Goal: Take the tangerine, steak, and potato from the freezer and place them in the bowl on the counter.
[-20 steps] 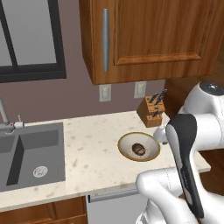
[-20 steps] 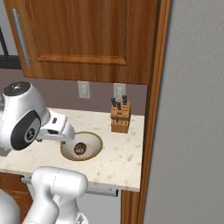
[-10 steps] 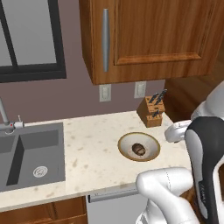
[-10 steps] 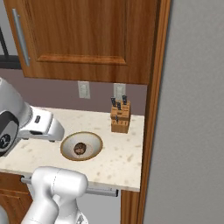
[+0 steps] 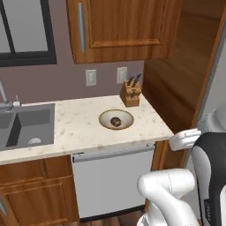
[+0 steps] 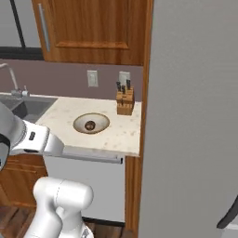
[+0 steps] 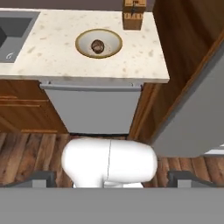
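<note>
We count 1 bowl (image 5: 116, 119) holding 1 potato (image 5: 116, 122), 1 knife block (image 5: 131, 93), 1 sink (image 5: 27, 128), 2 wall outlets (image 5: 91, 77), 1 dishwasher (image 5: 114, 182).

A beige speckled counter (image 5: 79, 128) (image 6: 118, 135) (image 7: 131, 52) is seen over wooden cabinets (image 5: 35, 194) and a white dishwasher (image 5: 112, 178) (image 7: 94, 111), with a grey sink (image 5: 26, 128) (image 7: 11, 26) set into its left part. A tan bowl (image 5: 107, 115) (image 6: 82, 121) (image 7: 113, 39) is set on the counter near the middle, with a dark potato (image 5: 116, 121) (image 6: 90, 125) (image 7: 97, 45) lying inside it. A wooden knife block (image 5: 131, 93) (image 6: 124, 101) (image 7: 134, 15) stands on the counter behind the bowl, by the back wall and apart from the bowl.
</note>
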Controlling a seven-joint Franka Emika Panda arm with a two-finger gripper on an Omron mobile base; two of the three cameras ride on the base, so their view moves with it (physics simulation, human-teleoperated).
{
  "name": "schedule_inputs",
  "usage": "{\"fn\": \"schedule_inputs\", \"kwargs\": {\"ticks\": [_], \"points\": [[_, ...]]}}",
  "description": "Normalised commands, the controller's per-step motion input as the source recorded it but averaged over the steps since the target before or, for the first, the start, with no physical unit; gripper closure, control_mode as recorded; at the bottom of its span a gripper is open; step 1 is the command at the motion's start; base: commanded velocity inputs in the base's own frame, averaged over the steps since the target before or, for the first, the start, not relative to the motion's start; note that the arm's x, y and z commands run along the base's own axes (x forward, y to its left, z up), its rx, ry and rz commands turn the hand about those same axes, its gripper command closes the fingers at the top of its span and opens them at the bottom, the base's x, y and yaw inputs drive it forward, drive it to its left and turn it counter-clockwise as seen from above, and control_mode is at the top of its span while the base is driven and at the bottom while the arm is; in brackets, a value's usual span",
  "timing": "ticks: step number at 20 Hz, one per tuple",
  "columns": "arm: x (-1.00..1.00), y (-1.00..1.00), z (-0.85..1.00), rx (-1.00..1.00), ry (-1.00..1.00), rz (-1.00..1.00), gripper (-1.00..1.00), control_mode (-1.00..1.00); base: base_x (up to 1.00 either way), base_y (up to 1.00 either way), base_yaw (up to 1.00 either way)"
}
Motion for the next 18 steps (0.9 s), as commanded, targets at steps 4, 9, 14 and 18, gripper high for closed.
{"fn": "schedule_inputs", "kwargs": {"ticks": [4, 9, 14, 18], "points": [[0.0, 0.0, 0.0, 0.0, 0.0, 0.0, -1.0, 1.0, -0.32, -1.0, 0.0], [0.0, 0.0, 0.0, 0.0, 0.0, 0.0, -1.0, 1.0, -0.01, -1.0, 0.0], [0.0, 0.0, 0.0, 0.0, 0.0, 0.0, -1.0, 1.0, 0.0, -1.0, 0.0], [0.0, 0.0, 0.0, 0.0, 0.0, 0.0, -1.0, 1.0, 0.0, -1.0, 0.0]]}}
